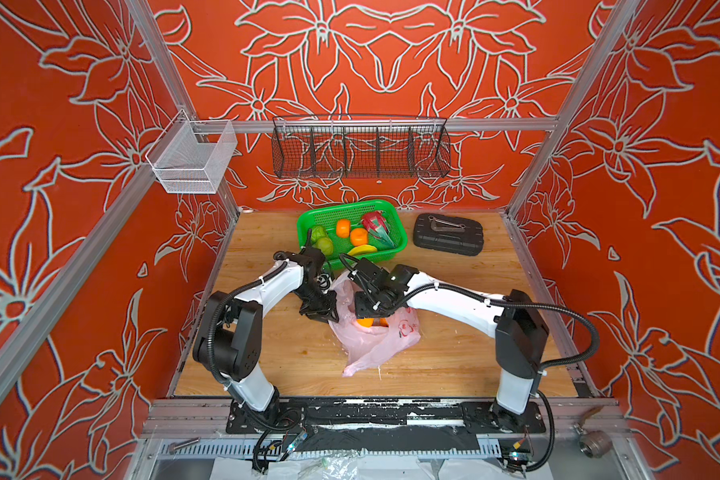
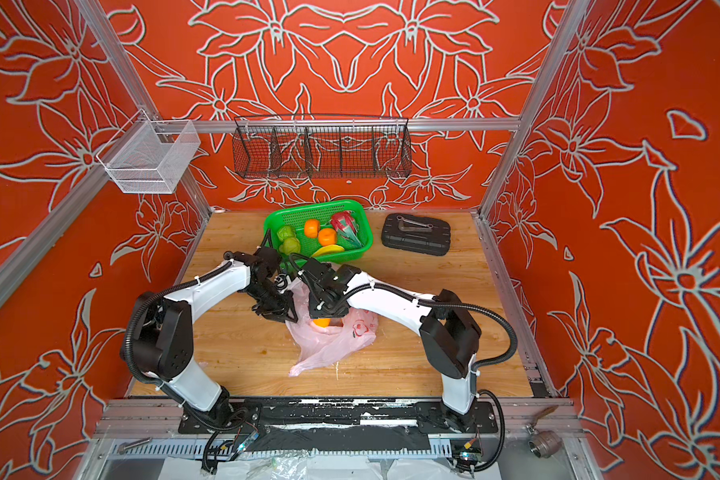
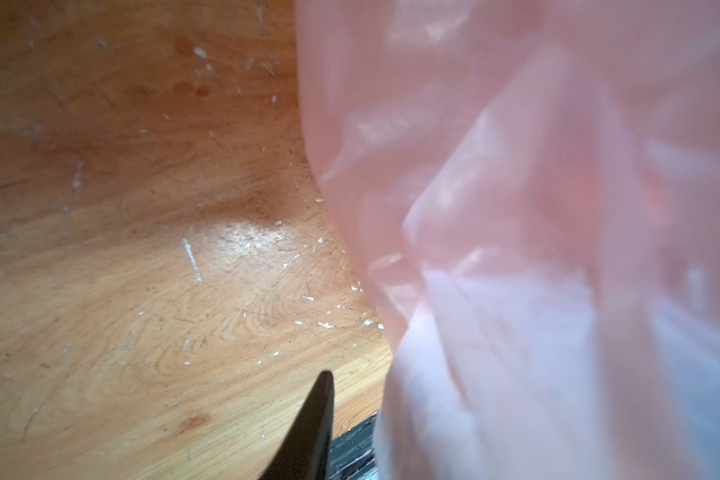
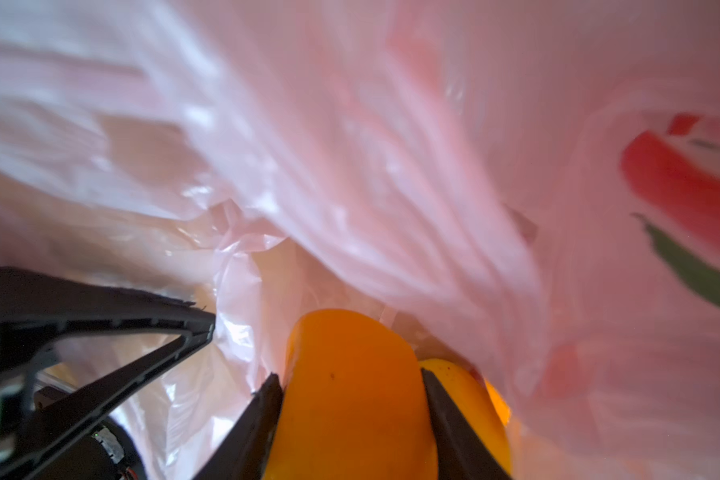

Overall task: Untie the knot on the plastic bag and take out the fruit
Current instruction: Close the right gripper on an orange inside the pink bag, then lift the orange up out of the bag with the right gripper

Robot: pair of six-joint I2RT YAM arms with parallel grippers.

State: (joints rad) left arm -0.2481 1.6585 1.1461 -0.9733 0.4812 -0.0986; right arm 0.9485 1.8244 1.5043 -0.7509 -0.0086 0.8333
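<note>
Our right gripper point(image 4: 350, 374) squeezed an orange point(image 4: 346, 424) inside the bag point(image 1: 375, 345). Our left gripper point(image 1: 323, 313) pinched the bag's rim. We thought the thin plastic could catch on the gripper and come up with the orange. The bag lay mid-table point(image 1: 454, 353), at 6 o'clock from the basket point(image 1: 308, 220). It stretched from 7 to 1 o'clock, mouth toward 1.

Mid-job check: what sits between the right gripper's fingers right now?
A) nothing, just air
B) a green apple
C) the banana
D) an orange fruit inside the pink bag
D: in the right wrist view the right gripper has a finger against each side of an orange fruit inside the plastic bag.
</note>
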